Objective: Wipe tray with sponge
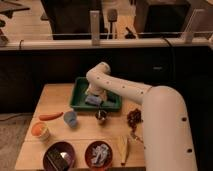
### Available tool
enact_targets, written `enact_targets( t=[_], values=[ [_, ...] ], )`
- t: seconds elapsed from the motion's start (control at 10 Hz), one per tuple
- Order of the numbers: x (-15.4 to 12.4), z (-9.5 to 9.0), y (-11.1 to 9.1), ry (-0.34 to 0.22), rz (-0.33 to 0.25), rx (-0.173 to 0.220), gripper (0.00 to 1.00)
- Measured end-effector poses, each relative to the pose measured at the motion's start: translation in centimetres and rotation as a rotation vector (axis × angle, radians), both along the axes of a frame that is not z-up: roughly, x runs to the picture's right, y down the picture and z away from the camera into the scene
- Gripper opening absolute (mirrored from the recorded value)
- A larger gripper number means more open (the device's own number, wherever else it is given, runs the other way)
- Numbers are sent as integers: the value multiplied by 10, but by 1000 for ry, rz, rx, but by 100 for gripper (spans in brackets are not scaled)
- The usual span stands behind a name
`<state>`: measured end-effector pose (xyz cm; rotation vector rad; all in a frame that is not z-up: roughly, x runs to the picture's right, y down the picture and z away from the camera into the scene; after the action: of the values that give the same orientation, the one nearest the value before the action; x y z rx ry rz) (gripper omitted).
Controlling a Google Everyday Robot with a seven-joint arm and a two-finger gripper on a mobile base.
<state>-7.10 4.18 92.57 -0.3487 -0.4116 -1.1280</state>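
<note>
The dark green tray [80,86] sits at the back middle of the wooden table. A small grey-blue sponge [92,100] lies inside it near the front wall. My white arm comes in from the lower right, bends above the tray and drops down into it. The gripper [95,95] is right over the sponge, open, at or just above the pad. I cannot tell whether it touches the sponge. The wrist hides part of the tray floor.
A metal cup [101,116] stands just in front of the tray. To the left are a light blue cup [70,118], an orange carrot [51,116] and an orange bowl [40,130]. Two round bowls [99,154] sit at the front edge, beside a yellowish stalk [124,149].
</note>
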Motion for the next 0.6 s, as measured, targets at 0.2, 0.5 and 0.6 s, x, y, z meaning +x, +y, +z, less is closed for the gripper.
enact_targets(
  t=[0.2,0.5,0.6],
  values=[
    [-9,6,6,4,-13,-2,80],
    [-21,20,17,44,-37,8,80],
    [-17,26,19,71,-37,5,80]
  ],
)
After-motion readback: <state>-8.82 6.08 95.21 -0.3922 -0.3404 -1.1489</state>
